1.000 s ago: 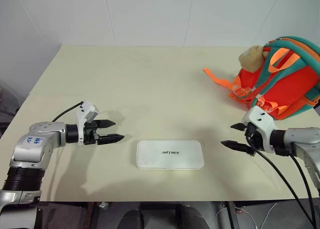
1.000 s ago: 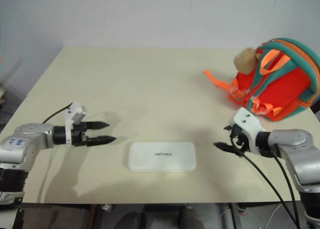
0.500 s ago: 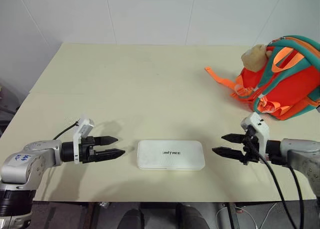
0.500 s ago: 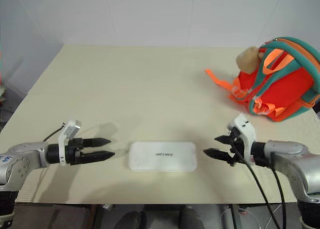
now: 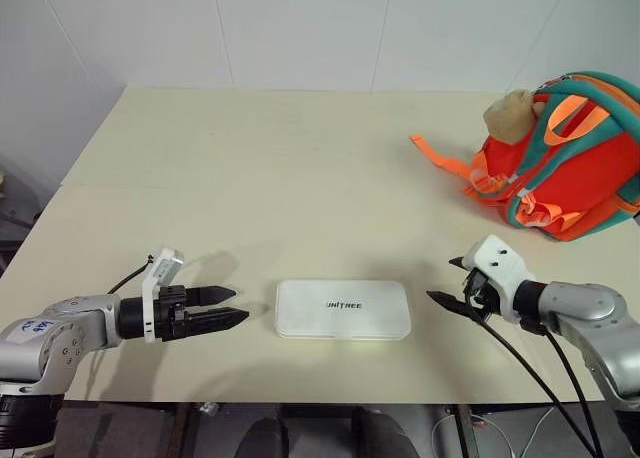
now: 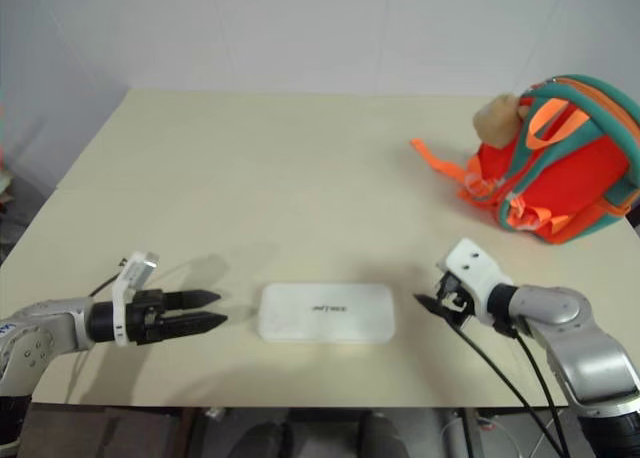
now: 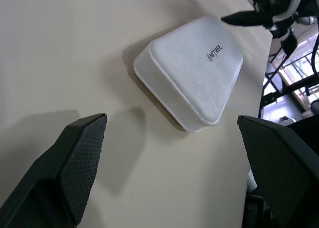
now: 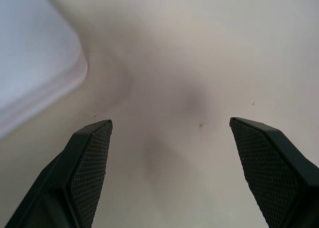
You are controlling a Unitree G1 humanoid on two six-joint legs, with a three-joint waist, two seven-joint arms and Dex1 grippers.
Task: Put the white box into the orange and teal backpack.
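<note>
The white box (image 5: 342,309) lies flat near the table's front edge, with its "UNITREE" lettering facing up. My left gripper (image 5: 238,305) hovers low just to its left, open, with its fingers pointing at the box's short side. My right gripper (image 5: 442,279) is open just off the box's right end, angled down at the table. Both grippers are empty and neither touches the box. In the left wrist view the box (image 7: 192,81) lies ahead between the fingers (image 7: 75,163). A corner of the box (image 8: 30,73) shows in the right wrist view. The orange and teal backpack (image 5: 565,168) stands at the far right.
A tan plush toy (image 5: 508,114) hangs at the backpack's top. A loose orange strap (image 5: 437,153) trails from the backpack onto the table (image 5: 300,168). Cables run from the right wrist over the front edge.
My left gripper has drawn back toward the front edge and rolled. My right gripper has dropped toward the table and turned. The box and backpack have stayed put.
</note>
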